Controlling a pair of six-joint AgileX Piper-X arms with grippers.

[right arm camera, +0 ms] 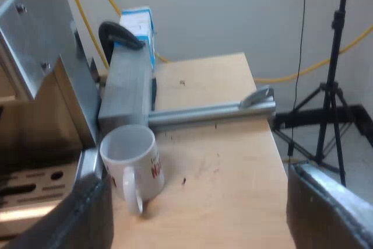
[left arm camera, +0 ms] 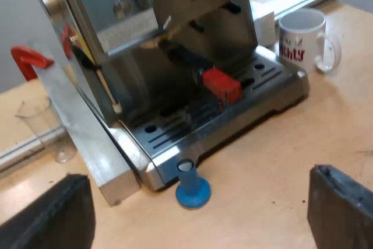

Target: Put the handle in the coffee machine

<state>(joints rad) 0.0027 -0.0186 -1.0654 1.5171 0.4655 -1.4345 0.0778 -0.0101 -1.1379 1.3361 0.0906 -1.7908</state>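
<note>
Our left pincer (left arm camera: 198, 228) hangs released over the pale wooden surface (left arm camera: 274, 161), its two matte black fingers (left arm camera: 52, 217) spread wide and grasping nothing. Ahead stands the machine (left arm camera: 175, 21), boxy brushed steel with a slotted drip tray (left arm camera: 265, 80). The handle (left arm camera: 201, 71) sits in the machine's front, dark and slim, its blocky red end jutting out above the tray. A blue tamper (left arm camera: 192, 188) with a round foot stands on the surface just beside the tray's front edge. A clear measuring glass (left arm camera: 44, 123) stands by one side of the machine. A glossy white mug (left arm camera: 300, 36) with red lettering stands by the other side. Our right pincer (right arm camera: 204, 220) is likewise released and empty, near the mug, and a grey metal rail (right arm camera: 210, 112) lies beyond.
</note>
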